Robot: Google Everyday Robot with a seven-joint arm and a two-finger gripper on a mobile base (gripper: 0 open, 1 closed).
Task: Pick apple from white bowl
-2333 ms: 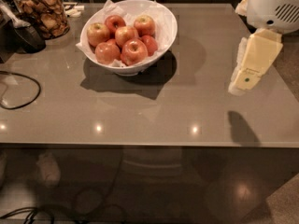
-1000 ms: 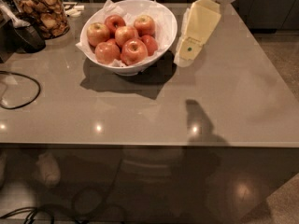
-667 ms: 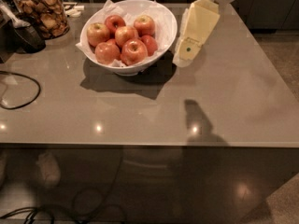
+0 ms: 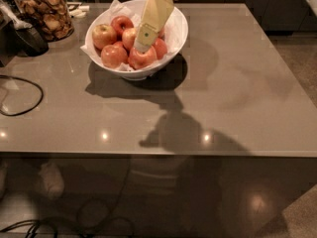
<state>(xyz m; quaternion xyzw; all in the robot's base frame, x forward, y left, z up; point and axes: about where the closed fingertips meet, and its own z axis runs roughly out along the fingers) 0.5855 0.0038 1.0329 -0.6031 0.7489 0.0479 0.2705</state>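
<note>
The white bowl (image 4: 179, 25) stands on the grey table at the back left, lined with crumpled white paper and holding several red-yellow apples. My gripper (image 4: 142, 44) hangs from the top edge of the camera view, a cream-coloured piece slanting down and to the left over the bowl. Its tip is above the apples, over a red apple (image 4: 142, 58) at the bowl's front, with another apple (image 4: 160, 48) to its right. A paler apple (image 4: 101, 34) lies at the bowl's left side. Part of the pile is hidden behind the gripper.
A glass jar of brown snacks (image 4: 45, 13) stands left of the bowl, with a dark object (image 4: 30, 39) in front of it. A black cable (image 4: 22, 97) loops on the table's left. The table's front edge (image 4: 158, 153) runs across the view; more cables lie on the floor below.
My gripper has moved left, from beside the bowl's right rim to above the apples inside it, with its tip slightly higher, over them. The bowl and apples have not moved.
</note>
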